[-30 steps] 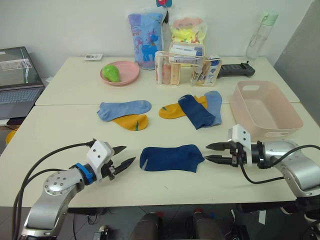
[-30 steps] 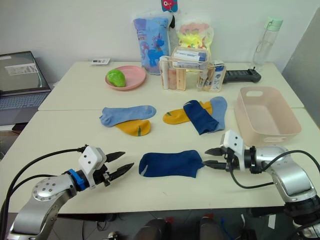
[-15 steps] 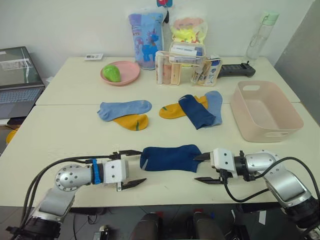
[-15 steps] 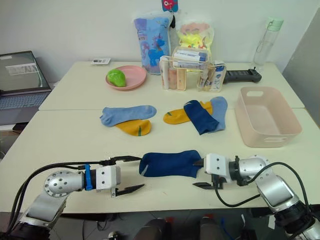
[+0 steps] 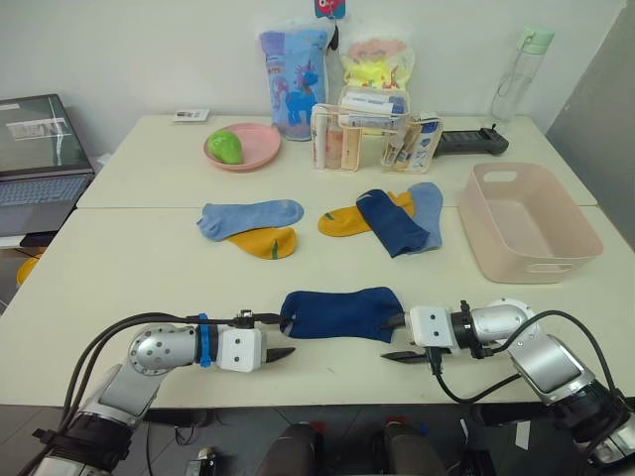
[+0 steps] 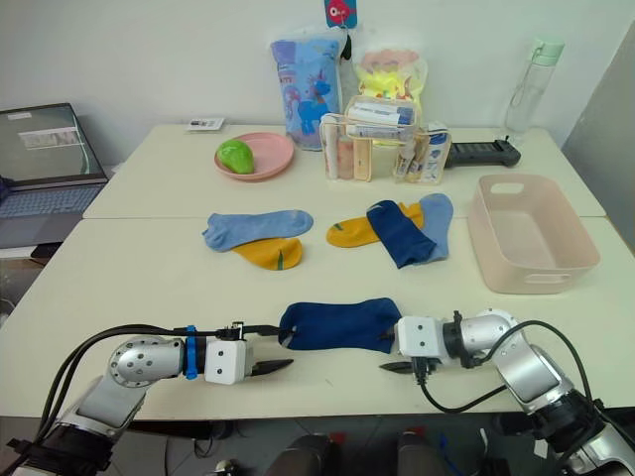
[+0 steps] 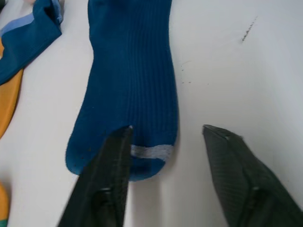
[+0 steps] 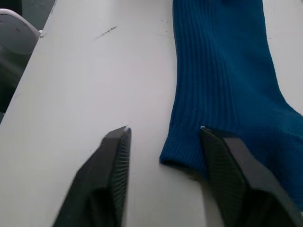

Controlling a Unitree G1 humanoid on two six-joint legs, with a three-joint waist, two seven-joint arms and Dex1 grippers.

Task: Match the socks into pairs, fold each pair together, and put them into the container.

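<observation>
A dark navy blue knit sock lies flat at the near edge of the cream table — the left gripper at its left end, the right gripper at its right, both with fingers apart. The pale pink rectangular plastic bin sits far right.

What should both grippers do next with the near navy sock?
Probably close both on its ends. The left gripper and right gripper sit open, each with one finger over an end of the navy sock and one beside it, so gripping first lets them lift it toward the other navy sock.
</observation>
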